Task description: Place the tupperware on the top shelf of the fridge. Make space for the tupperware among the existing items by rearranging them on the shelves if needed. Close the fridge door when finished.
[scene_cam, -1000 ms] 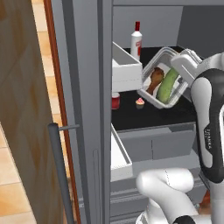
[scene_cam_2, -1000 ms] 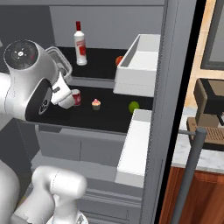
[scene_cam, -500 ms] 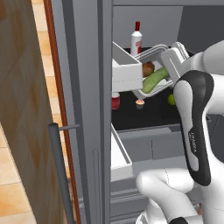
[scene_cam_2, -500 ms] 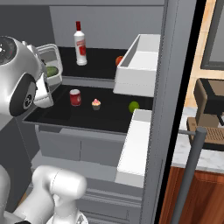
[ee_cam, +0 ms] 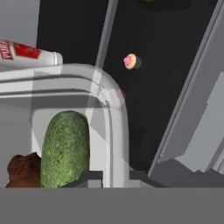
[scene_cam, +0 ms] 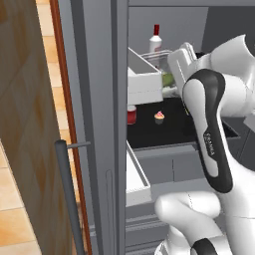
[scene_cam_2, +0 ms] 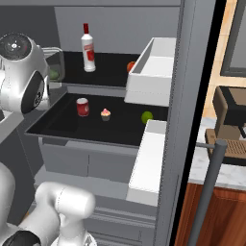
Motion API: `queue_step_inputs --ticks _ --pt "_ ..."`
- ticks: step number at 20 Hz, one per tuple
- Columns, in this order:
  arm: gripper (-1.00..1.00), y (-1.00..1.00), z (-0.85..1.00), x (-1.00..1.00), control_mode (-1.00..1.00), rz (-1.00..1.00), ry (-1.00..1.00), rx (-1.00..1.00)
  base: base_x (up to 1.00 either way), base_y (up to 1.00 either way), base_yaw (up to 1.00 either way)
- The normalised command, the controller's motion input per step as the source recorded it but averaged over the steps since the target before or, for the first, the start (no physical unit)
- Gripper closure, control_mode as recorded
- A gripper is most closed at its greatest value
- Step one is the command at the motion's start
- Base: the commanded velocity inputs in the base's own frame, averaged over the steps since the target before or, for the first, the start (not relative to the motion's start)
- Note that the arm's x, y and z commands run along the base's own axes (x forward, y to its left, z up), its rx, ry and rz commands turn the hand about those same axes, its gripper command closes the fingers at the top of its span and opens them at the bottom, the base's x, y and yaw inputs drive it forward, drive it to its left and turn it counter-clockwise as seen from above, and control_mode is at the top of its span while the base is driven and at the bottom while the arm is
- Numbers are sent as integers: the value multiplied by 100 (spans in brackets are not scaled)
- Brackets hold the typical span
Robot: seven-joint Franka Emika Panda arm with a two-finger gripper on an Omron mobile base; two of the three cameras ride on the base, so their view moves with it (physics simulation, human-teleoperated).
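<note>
**Gripper lifts tupperware to the top shelf**

Gripper (ee_cam: 109,177) is clamped on the rim of the tupperware (ee_cam: 65,131), which has risen from the lower shelf level to the left end of the top shelf (scene_cam_2: 108,72) (not yet set down, I judge). White bottle (scene_cam_2: 88,44) stands just right of it, red fruit (scene_cam_2: 130,66) farther right. Red can (scene_cam_2: 82,106), cupcake (scene_cam_2: 105,114) and green fruit (scene_cam_2: 147,116) sit below, out of the way.

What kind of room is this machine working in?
Most likely a kitchen: an open grey fridge with a bottle and a cupcake on its black shelves, beside a wooden cabinet.
</note>
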Motion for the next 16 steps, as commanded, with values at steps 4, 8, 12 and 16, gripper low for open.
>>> queue_step_inputs --ticks 4,8,12,16 --pt "100 40 0 43 -100 0 1 6 0 0 0" --pt "100 22 0 50 -100 0 0 1 0 0 0" --pt "100 1 -4 26 -100 0 1 0 0 0 0" --pt "100 0 -4 -26 -100 1 11 -1 0 0 0"
